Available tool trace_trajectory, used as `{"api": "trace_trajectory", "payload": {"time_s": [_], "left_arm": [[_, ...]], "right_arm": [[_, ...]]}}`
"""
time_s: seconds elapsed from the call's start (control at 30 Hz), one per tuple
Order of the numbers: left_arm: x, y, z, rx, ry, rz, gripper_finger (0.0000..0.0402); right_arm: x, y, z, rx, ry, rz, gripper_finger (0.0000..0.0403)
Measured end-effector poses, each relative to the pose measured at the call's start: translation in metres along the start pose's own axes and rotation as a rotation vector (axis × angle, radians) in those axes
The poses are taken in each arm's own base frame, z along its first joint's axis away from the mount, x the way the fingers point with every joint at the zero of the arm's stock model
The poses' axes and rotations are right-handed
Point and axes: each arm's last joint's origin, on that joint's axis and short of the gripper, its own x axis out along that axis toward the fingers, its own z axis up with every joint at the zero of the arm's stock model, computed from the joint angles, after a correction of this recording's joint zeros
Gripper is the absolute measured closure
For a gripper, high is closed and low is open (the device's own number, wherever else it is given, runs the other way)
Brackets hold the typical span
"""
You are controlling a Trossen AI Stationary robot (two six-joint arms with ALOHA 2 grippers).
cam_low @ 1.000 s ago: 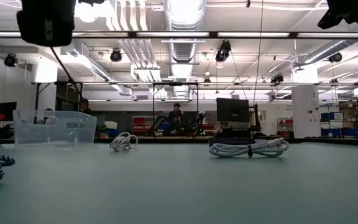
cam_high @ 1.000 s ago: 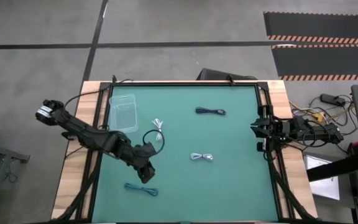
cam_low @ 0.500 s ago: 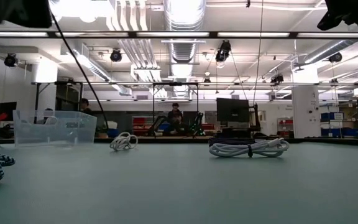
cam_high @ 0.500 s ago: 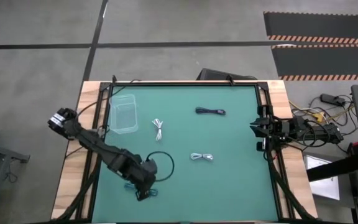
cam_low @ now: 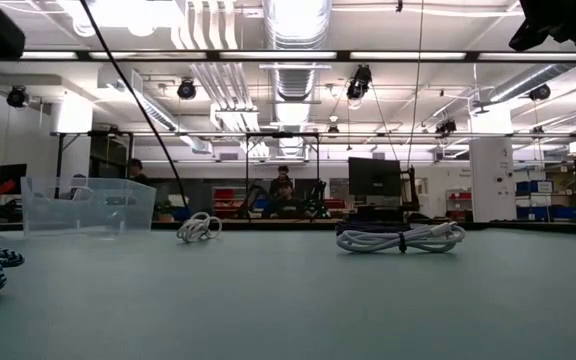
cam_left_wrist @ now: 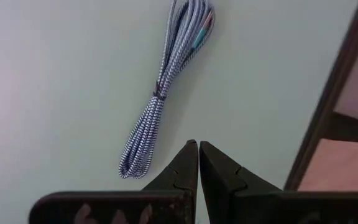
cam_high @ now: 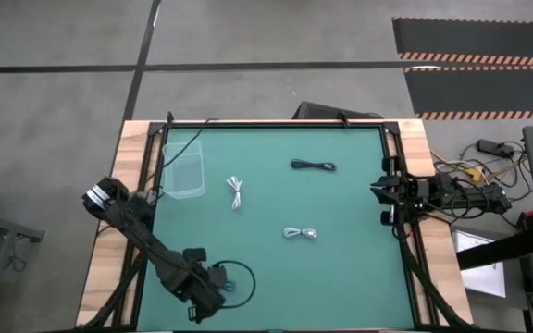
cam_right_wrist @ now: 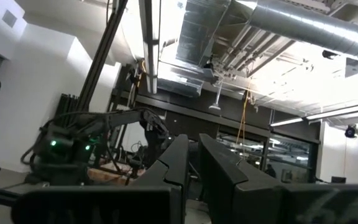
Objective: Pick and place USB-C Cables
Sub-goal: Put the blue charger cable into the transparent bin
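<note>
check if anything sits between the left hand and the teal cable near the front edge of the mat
Nothing visible does. In the left wrist view the left hand is shut and empty, with only bare green mat between its tips and the teal cable lying just ahead. The table frame runs off to the side.

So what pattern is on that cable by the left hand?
Blue-and-white braided weave on the cable, clearest in the left wrist view.

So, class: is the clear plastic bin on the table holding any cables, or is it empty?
Empty. From above, the clear bin shows only green mat through it; the white cable lies outside, beside it.
</note>
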Motion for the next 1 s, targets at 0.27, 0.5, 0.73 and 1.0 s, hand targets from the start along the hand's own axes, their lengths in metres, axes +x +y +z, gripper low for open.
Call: {"api": "trace_trajectory", "payload": {"time_s": [0.27, 0.5, 0.73, 1.0], "left_arm": [[0.031, -0.005, 0.006, 0.08, 0.047, 0.066, 0.0401], [0.038, -0.005, 0.007, 0.097, 0.054, 0.093, 0.0401], [0.038, -0.005, 0.006, 0.097, 0.045, 0.102, 0.0363], [0.039, -0.003, 0.008, 0.102, -0.034, 0.169, 0.0283]], "right_arm": [[0.0, 0.0, 0.0, 0.002, 0.004, 0.001, 0.0376], [0.0, 0.0, -0.001, 0.002, 0.005, 0.002, 0.0376], [0.0, 0.0, -0.001, 0.002, 0.006, 0.002, 0.0376], [0.0, 0.0, -0.001, 0.01, 0.005, 0.001, 0.0376]]}}
